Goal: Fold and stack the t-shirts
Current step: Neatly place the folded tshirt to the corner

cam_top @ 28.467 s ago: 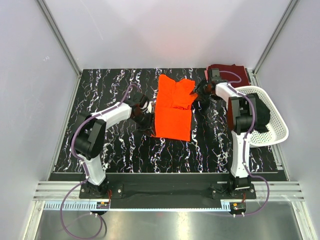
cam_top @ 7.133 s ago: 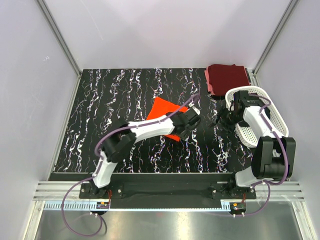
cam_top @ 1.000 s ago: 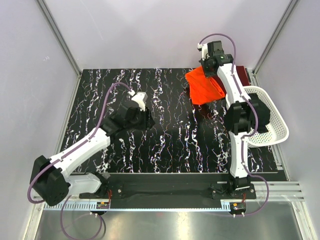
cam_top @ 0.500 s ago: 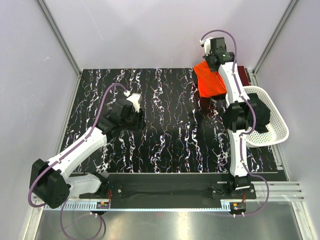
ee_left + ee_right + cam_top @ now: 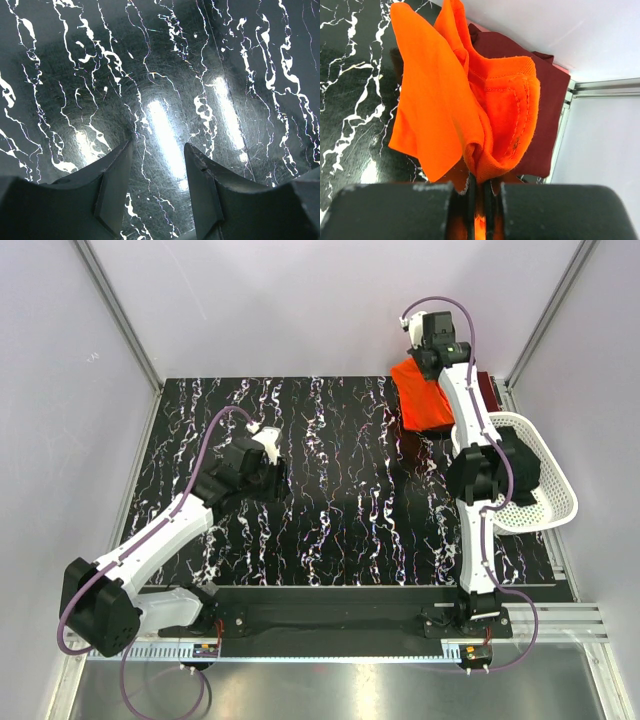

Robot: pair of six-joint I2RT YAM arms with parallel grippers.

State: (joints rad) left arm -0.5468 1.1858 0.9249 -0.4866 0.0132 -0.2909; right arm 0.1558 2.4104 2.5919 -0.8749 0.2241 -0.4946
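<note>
Orange cloth is what we have in hand: our right gripper [image 5: 482, 190] is pinched shut on a bunched edge of the folded orange t-shirt [image 5: 424, 400]. The shirt hangs at the far right corner of the table [image 5: 330, 500], partly over the maroon t-shirt [image 5: 547, 95] that lies flat there. We judge this to be the stacking step, orange onto maroon. The next move calls for centring the bundle over the maroon shirt, lowering it until the cloth lies flat, then releasing without spilling the folds. Seen from above, its long axis runs far to near, slanting a little right, with the gripped end farthest from our bases and the loose end drooping towards the table. Our left gripper [image 5: 157, 147] is well apart, jaws open and empty, low over bare table.
</note>
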